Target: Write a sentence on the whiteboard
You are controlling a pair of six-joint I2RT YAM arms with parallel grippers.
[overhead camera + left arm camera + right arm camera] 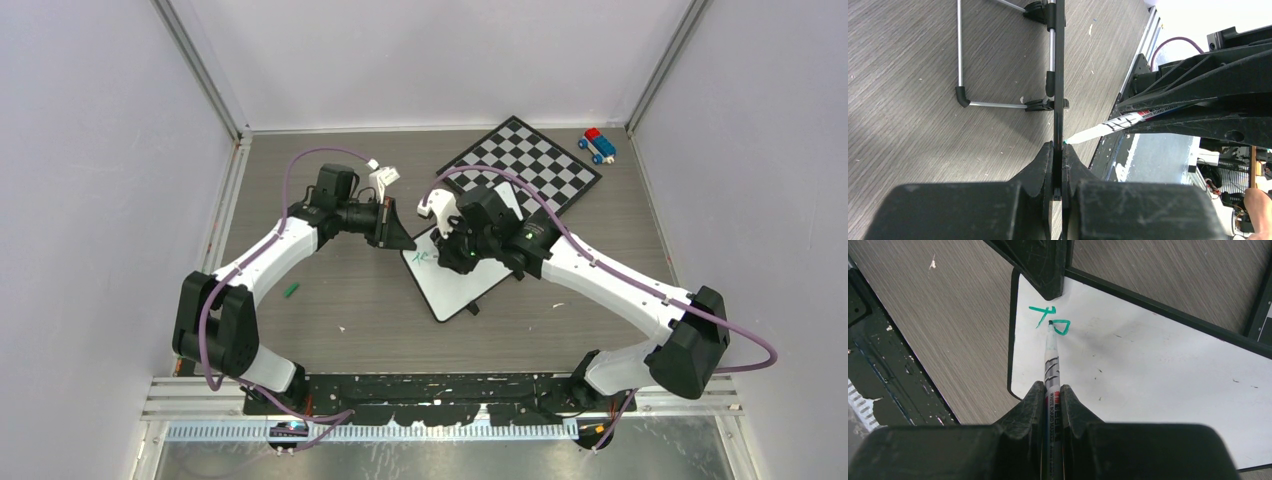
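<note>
The whiteboard (pixel 462 277) lies tilted at the table's middle, propped on its wire stand (pixel 960 75). My left gripper (pixel 405 240) is shut on the board's upper left edge (pixel 1058 75), seen edge-on in the left wrist view. My right gripper (pixel 1052 390) is shut on a white board marker (pixel 1051 360), its tip touching the board (pixel 1148 365) near the top left corner. The sentence (pixel 1050 320) is only green strokes reading "to"; they also show in the top view (pixel 421 257). The marker (pixel 1108 126) reaches the board from the right in the left wrist view.
A black-and-white chessboard (pixel 530 160) lies behind the whiteboard, partly under it. A red and blue toy (pixel 597 145) sits at the back right. A green marker cap (pixel 291 290) lies on the table left of the board. Grey walls enclose the table.
</note>
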